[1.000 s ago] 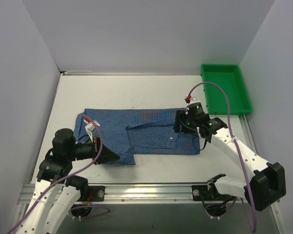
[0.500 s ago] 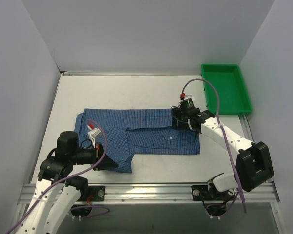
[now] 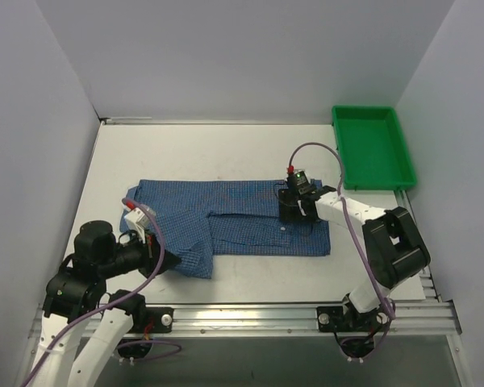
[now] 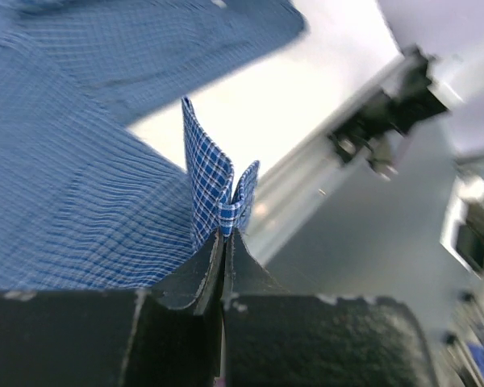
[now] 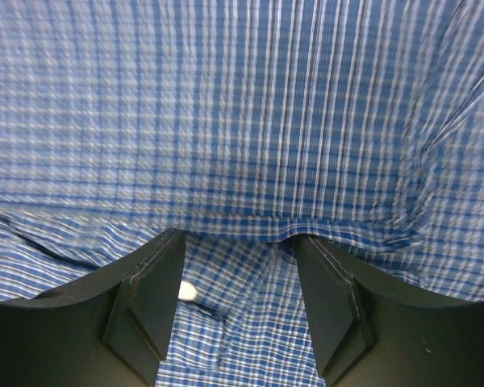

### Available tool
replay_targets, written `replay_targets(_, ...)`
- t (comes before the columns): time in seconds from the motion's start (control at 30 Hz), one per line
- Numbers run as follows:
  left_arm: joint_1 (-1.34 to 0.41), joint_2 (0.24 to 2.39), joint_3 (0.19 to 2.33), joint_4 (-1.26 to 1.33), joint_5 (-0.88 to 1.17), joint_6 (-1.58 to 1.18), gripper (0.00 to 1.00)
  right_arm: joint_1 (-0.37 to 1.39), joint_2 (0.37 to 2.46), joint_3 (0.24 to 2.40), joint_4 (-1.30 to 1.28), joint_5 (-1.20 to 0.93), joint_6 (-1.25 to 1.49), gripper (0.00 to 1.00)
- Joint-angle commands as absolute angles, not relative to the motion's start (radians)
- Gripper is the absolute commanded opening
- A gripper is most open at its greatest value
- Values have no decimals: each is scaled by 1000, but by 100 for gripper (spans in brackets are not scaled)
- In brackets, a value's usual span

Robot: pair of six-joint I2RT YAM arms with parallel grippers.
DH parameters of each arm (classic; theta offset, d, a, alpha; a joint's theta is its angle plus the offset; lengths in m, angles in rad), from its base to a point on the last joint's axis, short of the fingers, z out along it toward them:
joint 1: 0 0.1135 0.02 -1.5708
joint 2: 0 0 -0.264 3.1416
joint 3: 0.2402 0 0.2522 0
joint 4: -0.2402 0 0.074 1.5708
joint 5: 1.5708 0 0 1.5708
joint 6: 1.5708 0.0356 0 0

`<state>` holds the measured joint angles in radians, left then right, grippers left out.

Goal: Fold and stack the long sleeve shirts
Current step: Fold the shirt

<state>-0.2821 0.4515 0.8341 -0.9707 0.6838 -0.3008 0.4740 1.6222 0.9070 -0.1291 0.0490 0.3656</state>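
Shirt (image 3: 250, 211) partly folded at centre frame. Left gripper (image 4: 224, 235) is clamped on its edge, right gripper (image 5: 238, 246) is apart. Stacking is not yet done.

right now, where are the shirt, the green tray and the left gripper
shirt (image 3: 250, 211): top external view, middle of its body
green tray (image 3: 373, 149): top external view, its bare floor
left gripper (image 4: 224, 240): left wrist view, fingertips pinching a shirt edge

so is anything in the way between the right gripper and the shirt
Nothing visible. The right gripper is open right at the shirt, with only checked cloth in front of it. The left gripper is shut on a fold of the shirt's edge.
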Motion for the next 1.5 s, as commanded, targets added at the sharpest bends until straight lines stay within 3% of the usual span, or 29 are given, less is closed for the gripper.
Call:
replay_targets(0.0, -281, 430, 925, -989, 434, -287, 0, 482, 1577, 845, -133, 12, 368, 57)
replay_targets(0.13, -281, 411, 977, -986, 273, -298, 0, 483, 1499, 841, -182, 11, 367, 56)
replay_targets(0.27, -282, 426, 992, -974, 270, -278, 0, 483, 1436, 877, -218, 17, 365, 56)
replay_targets(0.5, -279, 526, 980, -898, 399, -217, 5, 572, 1335, 975, -229, -260, 224, 59)
replay_targets(0.67, -279, 653, 979, -807, 576, -170, 6, 672, 1296, 1061, -232, -536, 131, 66)
replay_targets(0.83, -281, 765, 982, -715, 693, -129, 6, 715, 1273, 1088, -232, -646, 34, 73)
replay_targets(1.0, -281, 818, 980, -657, 819, -92, 6, 758, 1298, 1150, -235, -709, -34, 76)
replay_targets(1.47, -313, 839, 976, -652, 885, -51, 5, 879, 1517, 1443, -314, -827, -186, 79)
